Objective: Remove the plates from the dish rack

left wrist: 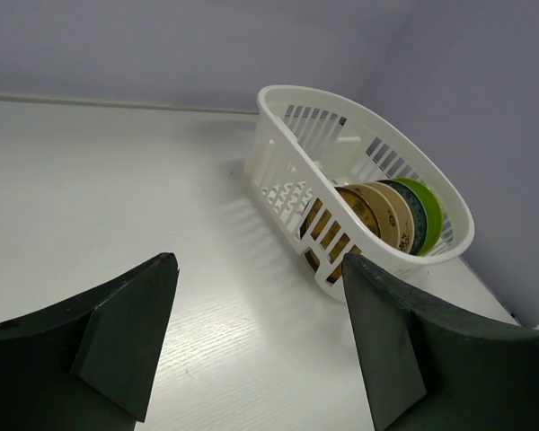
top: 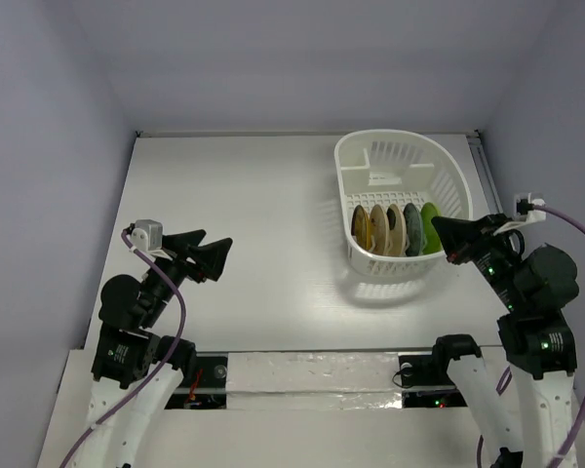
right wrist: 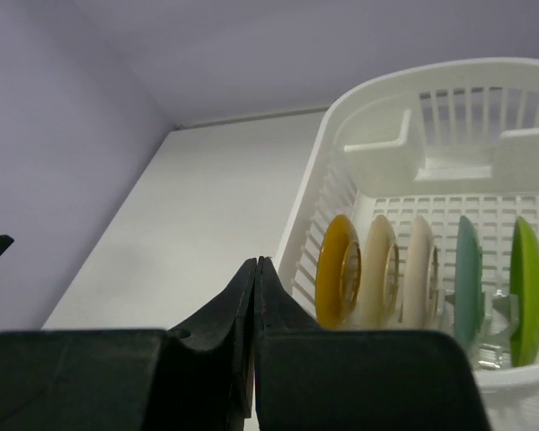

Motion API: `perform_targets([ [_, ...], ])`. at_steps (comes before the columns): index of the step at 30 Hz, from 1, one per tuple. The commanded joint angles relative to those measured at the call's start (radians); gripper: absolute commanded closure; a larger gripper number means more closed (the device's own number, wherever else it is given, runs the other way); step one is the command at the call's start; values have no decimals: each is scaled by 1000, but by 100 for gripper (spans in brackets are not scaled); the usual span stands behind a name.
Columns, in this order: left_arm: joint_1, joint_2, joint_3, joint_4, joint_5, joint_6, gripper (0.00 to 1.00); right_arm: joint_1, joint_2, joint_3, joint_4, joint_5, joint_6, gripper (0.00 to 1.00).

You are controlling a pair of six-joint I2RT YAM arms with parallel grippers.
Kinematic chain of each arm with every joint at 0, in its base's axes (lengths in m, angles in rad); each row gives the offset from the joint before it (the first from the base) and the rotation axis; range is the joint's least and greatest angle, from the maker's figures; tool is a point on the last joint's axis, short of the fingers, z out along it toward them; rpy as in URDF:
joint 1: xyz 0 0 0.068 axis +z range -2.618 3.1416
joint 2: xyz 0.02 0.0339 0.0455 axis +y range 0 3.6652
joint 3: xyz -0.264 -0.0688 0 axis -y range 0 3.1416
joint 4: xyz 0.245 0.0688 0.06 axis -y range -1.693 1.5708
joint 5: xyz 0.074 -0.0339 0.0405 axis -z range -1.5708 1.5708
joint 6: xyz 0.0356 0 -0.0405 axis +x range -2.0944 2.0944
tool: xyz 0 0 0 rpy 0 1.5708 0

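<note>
1. We are looking down on a white worktop [top: 253, 214] enclosed by pale lilac walls [top: 49, 146], with two dark robot arms mounted at its near edge.
2. The dish rack [top: 390, 263], a white oval plastic basket with slotted sides, sits on the right half of the worktop, its long axis running from near to far.
3. Five small plates stand on edge in a row across the near end of the rack, close together and facing sideways.
4. From left to right they are the yellow-orange plate [top: 362, 227], the cream plate [top: 378, 229], the beige plate [top: 396, 229], the grey-blue plate [top: 412, 230] and the lime green plate [top: 430, 226].
5. The far half of the rack holds no plates; we see only its perforated base and a white moulded divider inside.
6. The left hand [top: 214, 244] hangs above the left side of the worktop, well apart from the rack and pointing towards it. In its own wrist view its two fingers are spread wide with nothing between them.
7. The right hand [top: 439, 226] is at the near right end of the rack, just beside the lime green plate. Its fingers are pressed together and hold nothing.
8. We cannot tell whether the right hand touches the rack's rim.
9. A purple cable [top: 180, 322] loops along each arm.
</note>
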Motion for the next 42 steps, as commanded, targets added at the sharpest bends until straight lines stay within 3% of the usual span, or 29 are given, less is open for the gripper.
perform_targets([
  [1, -3, 6, 28, 22, 1, 18, 29, -7, 44, 34, 90, -114, 28, 100],
  [3, -3, 6, 25, 22, 4, 18, 31, -7, 84, 38, 112, -129, 35, 99],
  [6, -3, 4, 21, 30, 12, 17, 43, 63, 130, 53, 113, -64, 32, 96],
  [8, -3, 7, 19, 29, -5, 12, 58, 205, 179, 77, 95, 31, 18, 95],
  [9, -3, 10, 21, 27, -11, 12, 65, 267, 201, 91, 74, 158, 15, 94],
  [10, -3, 12, 19, 24, -22, 9, 85, 331, 224, 106, 60, 229, 1, 91],
  [12, -3, 24, 24, 12, -48, 3, 100, 489, 319, 162, 5, 431, -13, 89],
  [14, -3, 35, 30, -7, -88, -3, 100, 566, 427, 217, -34, 548, -28, 89],
  [16, -3, 37, 28, -8, -100, -6, 100, 650, 483, 240, -72, 726, -31, 100],
  [18, -3, 38, 27, -11, -114, -11, 100, 664, 561, 280, -119, 831, -31, 100],
  [22, -3, 55, 28, -27, -139, -17, 100, 675, 668, 318, -163, 889, -39, 100],
  [24, -3, 60, 28, -27, -142, -23, 88, 684, 710, 326, -172, 905, -39, 89],
  [25, -3, 63, 25, -27, -143, -26, 79, 697, 747, 338, -173, 906, -41, 70],
  [28, -3, 75, 22, -27, -137, -34, 67, 706, 796, 350, -175, 915, -50, 54],
  [33, -3, 84, 24, -33, -145, -37, 55, 706, 891, 375, -206, 995, -36, 53],
  [42, 6, 57, 25, -30, -139, -34, 54, 706, 1000, 341, -216, 1069, -2, 59],
])
